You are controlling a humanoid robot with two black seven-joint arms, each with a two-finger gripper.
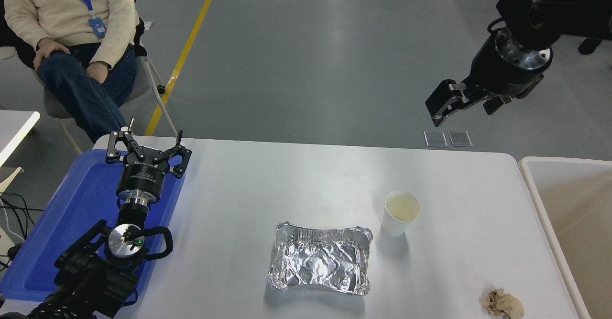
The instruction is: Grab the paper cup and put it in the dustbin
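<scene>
Jaws of the right gripper [463, 106] stand parted and empty, high above the surface [306, 180], well apart from the upright paper cup [399, 213], arm angled down-left.

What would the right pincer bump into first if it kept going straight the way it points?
Probably nothing soon: the right pincer points down-left, raised above the white table; the line seems to reach the table top, though depth is unclear.

Left arm parked at lower left, forearm pointing away from camera; left gripper [147, 148] about level, fingers spread apart; right arm enters from upper right, raised high, wrist angled down-left; right gripper [461, 104] fingers parted, holding nothing.
</scene>
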